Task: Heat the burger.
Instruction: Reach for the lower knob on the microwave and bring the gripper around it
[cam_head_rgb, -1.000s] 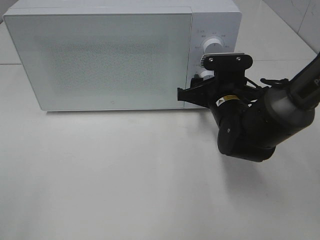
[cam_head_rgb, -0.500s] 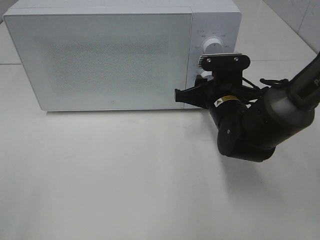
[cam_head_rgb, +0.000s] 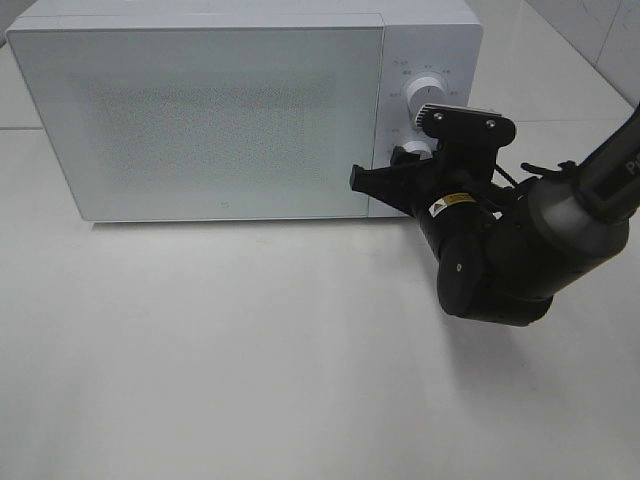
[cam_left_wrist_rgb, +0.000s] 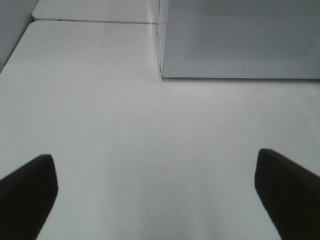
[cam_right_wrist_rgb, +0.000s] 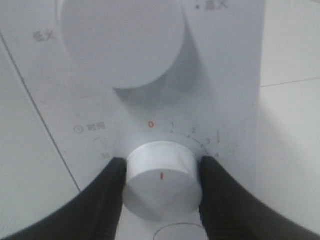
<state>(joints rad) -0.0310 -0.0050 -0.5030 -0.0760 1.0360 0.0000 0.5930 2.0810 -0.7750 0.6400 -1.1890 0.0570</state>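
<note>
Two arms belong to this rig, but the high view shows only the right one, reaching in from the right edge of the tabletop. The microwave stands along the far edge with its door closed. The right gripper is at the control panel, just under the upper knob. The burger is not seen on the tabletop or anywhere else. I judge it is inside, because the door is closed and the arm is already at the controls, but the frosted front hides the inside, so I cannot confirm this.

From the left wrist, the left gripper hovers over bare tabletop near the microwave's left front corner. Its fingers are spread wide with nothing between them. It seems parked there so that it does not disturb the other arm.

From the right wrist, the two black fingers press on opposite sides of the timer knob, so this gripper is clamped on it. Such a hold on both sides is what a turn needs, and the numbered scale runs around the knob. The step in hand looks like setting the heating time
</note>
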